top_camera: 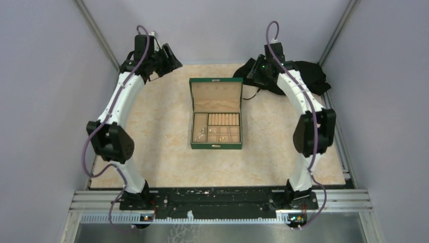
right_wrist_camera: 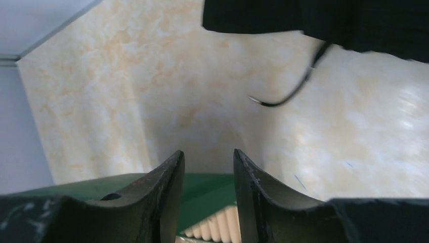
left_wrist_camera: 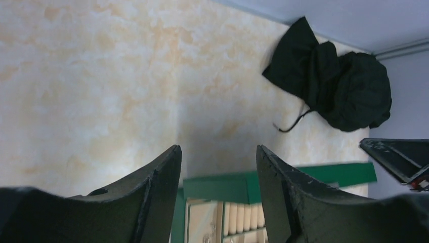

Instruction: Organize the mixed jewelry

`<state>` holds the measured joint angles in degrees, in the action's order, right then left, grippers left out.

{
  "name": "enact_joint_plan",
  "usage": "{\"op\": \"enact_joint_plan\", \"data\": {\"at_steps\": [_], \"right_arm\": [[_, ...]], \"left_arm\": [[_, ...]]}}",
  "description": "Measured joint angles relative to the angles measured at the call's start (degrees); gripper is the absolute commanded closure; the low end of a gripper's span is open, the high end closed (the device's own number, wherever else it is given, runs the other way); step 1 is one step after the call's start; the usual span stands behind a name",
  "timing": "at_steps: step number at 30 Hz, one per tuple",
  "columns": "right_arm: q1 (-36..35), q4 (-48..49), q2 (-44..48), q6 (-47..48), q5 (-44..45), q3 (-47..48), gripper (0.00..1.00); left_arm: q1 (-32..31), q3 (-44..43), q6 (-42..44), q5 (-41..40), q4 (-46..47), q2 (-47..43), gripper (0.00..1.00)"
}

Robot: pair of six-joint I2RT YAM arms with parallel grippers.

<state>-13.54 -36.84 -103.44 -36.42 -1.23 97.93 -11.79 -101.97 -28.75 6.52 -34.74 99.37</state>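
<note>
Silvery tiny jewelry pieces (top_camera: 201, 133) lie mid-frame in the open green box (top_camera: 216, 147), while the jaws of my left gripper (left_wrist_camera: 218, 148) and right gripper (right_wrist_camera: 208, 152) stand apart.

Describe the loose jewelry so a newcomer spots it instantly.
Start at the open green box, centre of the top view. Inside its tan tray, go left of the row of padded rolls. The jewelry is the scatter of tiny silvery glints there, far smaller than the tan rolls.
</note>
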Motion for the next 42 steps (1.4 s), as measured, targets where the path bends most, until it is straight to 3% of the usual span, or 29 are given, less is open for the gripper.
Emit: {"op": "enact_joint_plan", "data": {"at_steps": [5,8,13,18,23,27,31,36,39,42], "right_arm": [[-0.48,1.07,-15.21,-1.38,-11.56,11.85,0.61],[-1.16,1.62,-17.51,-1.36,-17.77,10.84,0.61],[-2.47,4.46,-10.97,-0.07,-26.88,1.7,0.61],[-6.99,3.26,2.62,4.2,-30.45,-10.23,0.61],[-11.67,-0.94,17.03,5.29,-24.15,-18.82,0.66],[-14.91,-4.74,23.02,4.72,-11.78,-19.93,0.72],[-20.72,-6.69,23.69,3.56,-3.32,-20.68,0.76],[-25.92,-4.98,22.97,1.03,1.29,-27.56,0.78],[-26.6,-0.2,21.29,-0.94,2.38,-37.09,0.79],[-26.14,6.25,20.76,-2.78,3.43,-40.7,0.79]], "left_arm": [[1.73,-11.76,0.28,6.6,-0.02,13.35,0.35],[1.77,-17.55,1.25,13.4,-1.36,19.04,0.35],[1.55,-15.78,3.06,20.57,-2.43,18.08,0.33],[1.53,-6.95,4.37,20.52,-2.51,5.7,0.32],[-1.46,0.87,6.36,17.55,-2.51,-8.85,0.36],[-12.98,13.2,6.64,11.58,-2.69,-17.75,0.42],[-21.05,26.88,4.61,8.04,-2.51,-20.61,0.44],[-23.82,39.32,1.36,4.33,-1.33,-20.74,0.44],[-24.59,45.97,0.0,3.28,3.5,-20.52,0.46],[-24.39,49.2,-1.22,3.06,8.63,-20.9,0.46]]}}
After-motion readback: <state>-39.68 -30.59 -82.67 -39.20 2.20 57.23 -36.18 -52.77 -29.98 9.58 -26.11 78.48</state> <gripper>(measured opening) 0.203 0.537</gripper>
